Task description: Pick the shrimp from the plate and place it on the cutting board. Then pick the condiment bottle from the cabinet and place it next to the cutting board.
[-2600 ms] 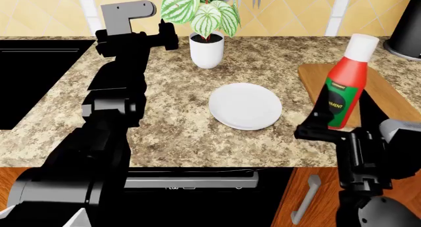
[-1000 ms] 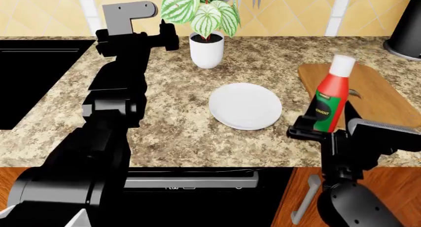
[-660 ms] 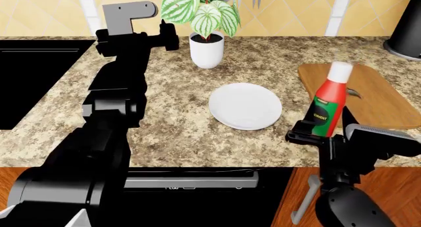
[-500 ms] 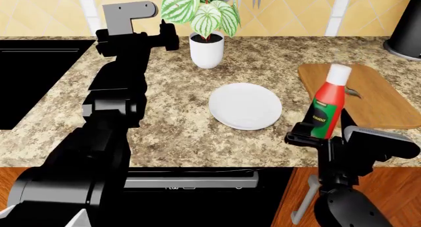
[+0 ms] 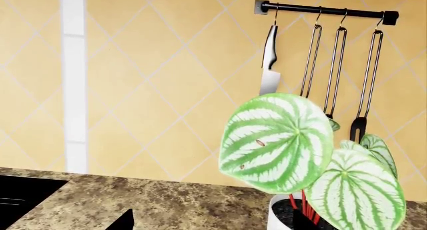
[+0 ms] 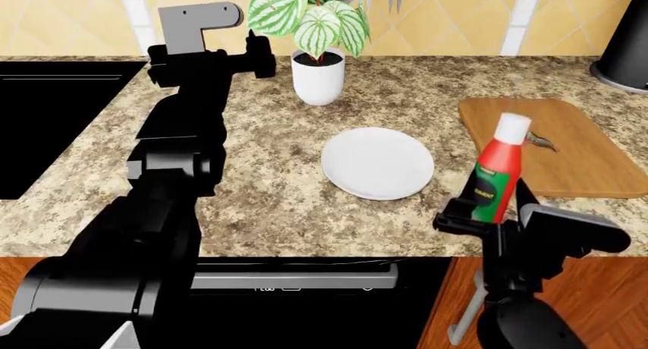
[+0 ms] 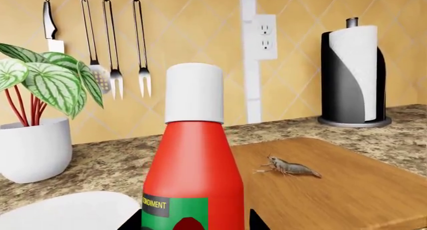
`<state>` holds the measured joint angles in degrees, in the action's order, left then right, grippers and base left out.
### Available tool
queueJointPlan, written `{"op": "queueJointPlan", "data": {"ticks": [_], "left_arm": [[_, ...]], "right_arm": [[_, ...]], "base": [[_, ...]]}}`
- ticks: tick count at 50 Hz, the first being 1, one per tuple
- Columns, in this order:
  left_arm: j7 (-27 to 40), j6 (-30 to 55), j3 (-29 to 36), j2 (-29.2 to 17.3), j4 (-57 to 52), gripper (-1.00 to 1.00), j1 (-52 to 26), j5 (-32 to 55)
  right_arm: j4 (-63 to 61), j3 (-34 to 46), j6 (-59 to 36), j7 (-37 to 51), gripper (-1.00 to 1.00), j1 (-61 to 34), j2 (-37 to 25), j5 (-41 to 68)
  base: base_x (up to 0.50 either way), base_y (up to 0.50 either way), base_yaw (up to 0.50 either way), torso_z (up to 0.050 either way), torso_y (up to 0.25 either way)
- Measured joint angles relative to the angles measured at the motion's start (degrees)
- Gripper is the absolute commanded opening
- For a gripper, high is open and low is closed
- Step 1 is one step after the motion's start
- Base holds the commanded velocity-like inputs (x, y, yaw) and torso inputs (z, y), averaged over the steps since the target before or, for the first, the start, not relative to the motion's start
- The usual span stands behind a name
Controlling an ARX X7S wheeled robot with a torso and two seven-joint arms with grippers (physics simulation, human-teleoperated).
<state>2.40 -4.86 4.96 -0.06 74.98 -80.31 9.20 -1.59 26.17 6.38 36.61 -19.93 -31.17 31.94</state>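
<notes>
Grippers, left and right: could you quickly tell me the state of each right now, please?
Left gripper: cannot be told, fingers not clearly visible.
Right gripper: closed on the condiment bottle.

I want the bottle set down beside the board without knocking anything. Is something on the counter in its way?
Nothing visible is. The right pincer holds the condiment bottle just left of the cutting board; the plate lies further left, the shrimp on the board.

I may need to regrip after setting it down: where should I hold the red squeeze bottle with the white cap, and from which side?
Grip the red squeeze bottle with the white cap low on its wide body, below the tapering neck, where the right end effector holds it now. Come from the counter's front edge, horizontally: it stands nearly upright, and the wooden cutting board with the small shrimp lies behind.
</notes>
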Motion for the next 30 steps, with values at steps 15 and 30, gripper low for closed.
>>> {"op": "queueJointPlan", "data": {"ticks": [15,30], "left_arm": [[0.03,0.02,0.23,0.0,0.0,1.0,-0.04,0.24],[0.01,-0.04,0.17,0.0,0.0,1.0,0.0,0.13]], "right_arm": [[1.05,0.01,1.04,-0.43,-1.0,0.7,0.52,-0.29],[2.5,0.1,1.95,-1.18,1.0,0.79,1.37,-1.42]], "base": [[0.0,0.0,0.0,0.0,0.001],[0.0,0.0,0.0,0.0,0.0]]}}
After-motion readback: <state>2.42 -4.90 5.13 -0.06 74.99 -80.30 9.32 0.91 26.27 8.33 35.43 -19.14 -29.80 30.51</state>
